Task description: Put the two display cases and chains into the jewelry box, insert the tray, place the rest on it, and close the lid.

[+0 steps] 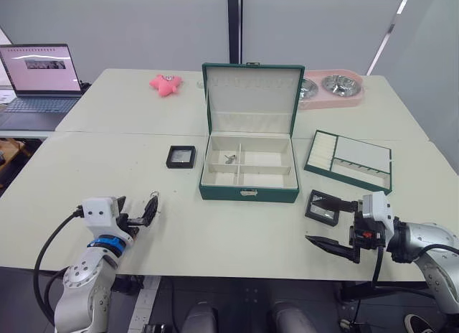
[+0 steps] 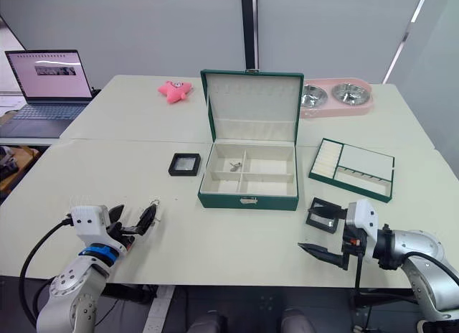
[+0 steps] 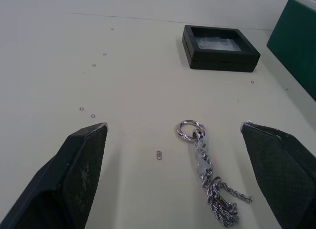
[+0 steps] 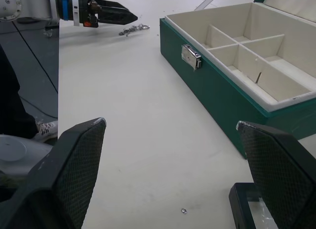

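The left gripper [image 3: 197, 155] stands spread wide, empty, around the chain [image 3: 210, 182] on the table [image 1: 107, 161], left of the jewelry box [image 1: 249, 193]. Lower fully before closing; pinch the bunched links. The right gripper [image 1: 331, 222] is spread, empty.

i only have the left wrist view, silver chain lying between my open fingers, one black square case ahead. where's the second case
Observer: The second black-framed display case lies in front of the dark green jewelry box, toward its right, by the right gripper.
Operator: is the box open
Observer: Yes, the cream-lined lid stands upright.
Operator: anything inside yet
Observer: One small silvery chain lies in a rear compartment.
Operator: tray?
Observer: The shallow green-rimmed tray sits right of the box.
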